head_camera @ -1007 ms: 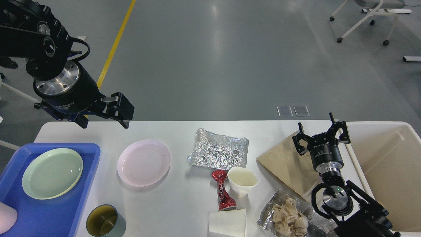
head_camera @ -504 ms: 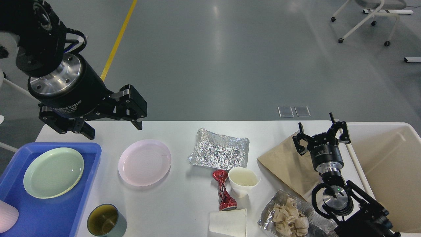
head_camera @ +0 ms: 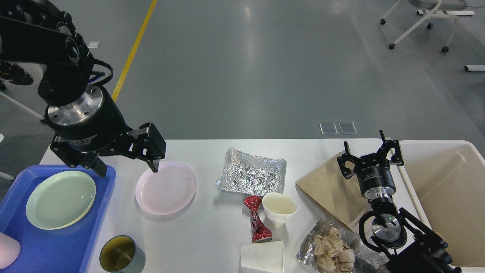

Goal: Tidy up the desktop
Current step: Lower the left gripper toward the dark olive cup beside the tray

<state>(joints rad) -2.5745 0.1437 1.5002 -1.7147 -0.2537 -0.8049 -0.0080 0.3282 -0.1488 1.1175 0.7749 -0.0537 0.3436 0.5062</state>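
The white desktop [head_camera: 201,231] holds a pink plate [head_camera: 165,187], a crumpled foil sheet [head_camera: 252,176], a red foil wrapper [head_camera: 257,222], an upright white paper cup [head_camera: 279,208], a paper cup lying on its side [head_camera: 262,256], a foil piece with crumpled tissue [head_camera: 333,252], a brown paper bag [head_camera: 331,189] and a grey-green cup [head_camera: 122,259]. My left gripper [head_camera: 127,168] is open and empty, one finger at the pink plate's far left rim, the other at the blue tray's corner. My right gripper [head_camera: 369,149] is open and empty above the paper bag's right edge.
A blue tray [head_camera: 57,246] at the left front holds a green plate [head_camera: 60,200] and a pink object [head_camera: 7,248] at its near edge. A beige bin [head_camera: 447,197] stands at the table's right end. A wheeled chair [head_camera: 420,19] stands far back right.
My left gripper has come down from above the table's far edge to the pink plate's far left rim, staying open. The right arm and the objects have not moved.
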